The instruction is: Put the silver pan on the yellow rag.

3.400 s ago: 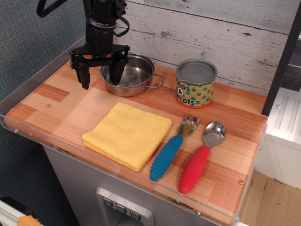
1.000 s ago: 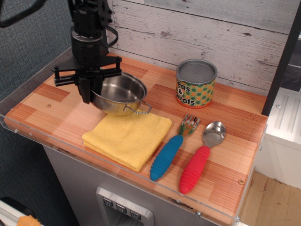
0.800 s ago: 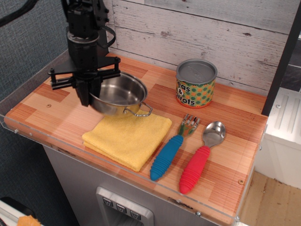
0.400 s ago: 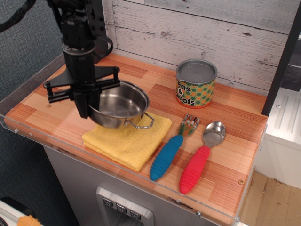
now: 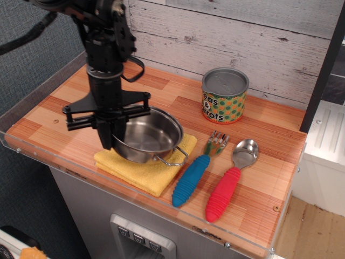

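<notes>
The silver pan (image 5: 153, 137) is a small shiny steel pot with a wire loop handle showing at its front right. It is over the middle of the yellow rag (image 5: 144, 172), a folded terry cloth near the table's front edge; whether it rests on the cloth I cannot tell. My black gripper (image 5: 111, 136) comes straight down and is shut on the pan's left rim. The pan covers most of the rag.
A polka-dot tin can (image 5: 225, 95) with a grey lid stands at the back right. A blue-handled fork (image 5: 195, 175) and a red-handled spoon (image 5: 227, 185) lie right of the rag. A clear plastic lip (image 5: 161, 202) runs along the front edge.
The gripper has carried the pan from the back of the table forward, so that it is now over the rag's middle.
</notes>
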Tool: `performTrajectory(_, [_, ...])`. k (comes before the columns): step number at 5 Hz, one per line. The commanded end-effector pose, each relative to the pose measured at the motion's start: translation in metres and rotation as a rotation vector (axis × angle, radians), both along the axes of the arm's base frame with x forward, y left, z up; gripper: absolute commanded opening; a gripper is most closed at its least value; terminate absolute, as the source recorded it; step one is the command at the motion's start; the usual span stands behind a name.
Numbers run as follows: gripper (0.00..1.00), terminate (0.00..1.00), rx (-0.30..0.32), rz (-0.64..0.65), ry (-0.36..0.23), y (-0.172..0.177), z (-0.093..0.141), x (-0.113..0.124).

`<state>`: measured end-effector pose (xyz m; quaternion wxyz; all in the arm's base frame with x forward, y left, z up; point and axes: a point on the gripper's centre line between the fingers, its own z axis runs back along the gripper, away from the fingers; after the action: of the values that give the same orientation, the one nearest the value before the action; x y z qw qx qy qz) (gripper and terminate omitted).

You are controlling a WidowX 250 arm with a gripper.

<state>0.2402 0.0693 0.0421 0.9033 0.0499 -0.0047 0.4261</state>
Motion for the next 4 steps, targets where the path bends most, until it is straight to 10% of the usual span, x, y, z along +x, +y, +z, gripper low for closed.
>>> performTrajectory(1, [0.0,0.0,-0.004,-0.003,0.01,0.004,-0.009,0.0])
performTrajectory(2, [1.0,0.0,-0.024,-0.022,0.022,0.005,-0.01,0.0])
performTrajectory(4, [1.0,0.0,-0.021,-0.033,0.052,0.008,0.001,-0.004])
